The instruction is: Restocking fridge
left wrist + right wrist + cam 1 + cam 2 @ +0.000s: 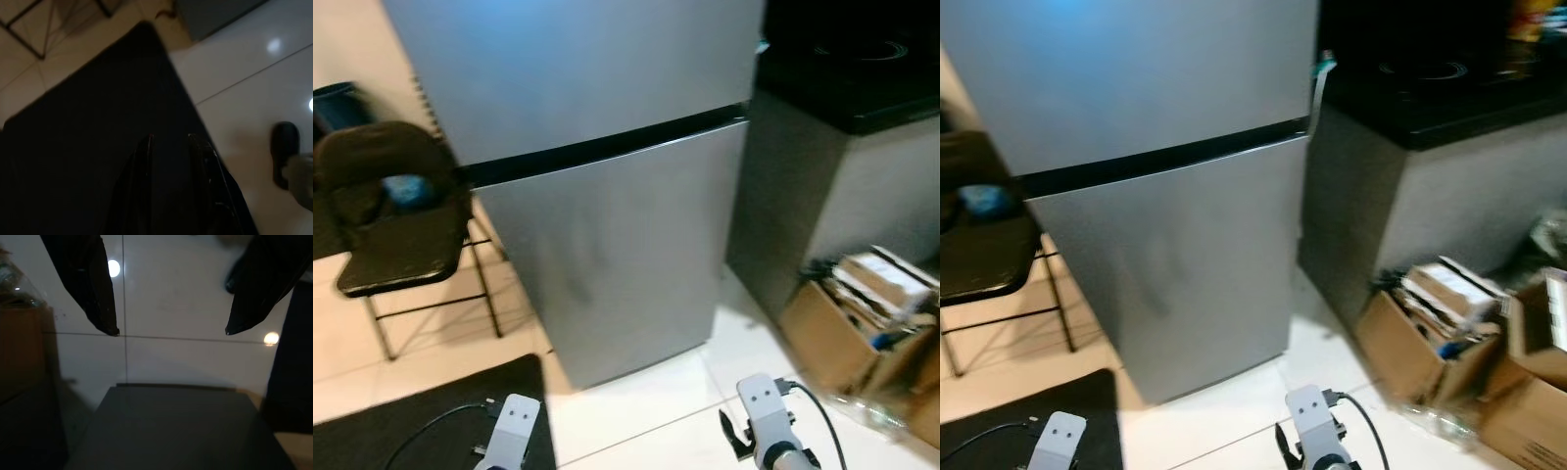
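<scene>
- Fridge (607,196): one, silver, two doors split by a dark band, both closed; flanked by the folding chair on the robot's left and the dark counter on its right.
- Progress, judged from door position and bare grippers: restocking barely begun; nothing carried, neither door opened, approach to the fridge and fetching of goods all left to do.
- Left gripper (168,147): one, hanging low over the black mat (440,411); two black fingers close together with a narrow gap, clasping nothing.
- Right gripper (171,330): one, hanging low over the pale floor tiles (646,401) in front of the fridge base; fingers spread wide, clasping nothing.
- Folding chair (396,220): one, dark seat and back, with a single blue object (408,189) resting against the backrest; identity too blurred to tell.
- Counter (1430,108): one, black top, grey side, just beside the fridge.
- Cardboard boxes (1410,343): at least two in the right eye view, open, stuffed with papers or packets, on the floor below the counter; possible stock, contents not readable.
- Clear plastic item (1440,423): one, lying on the floor just in front of the boxes; possibly a bottle, not certain.
</scene>
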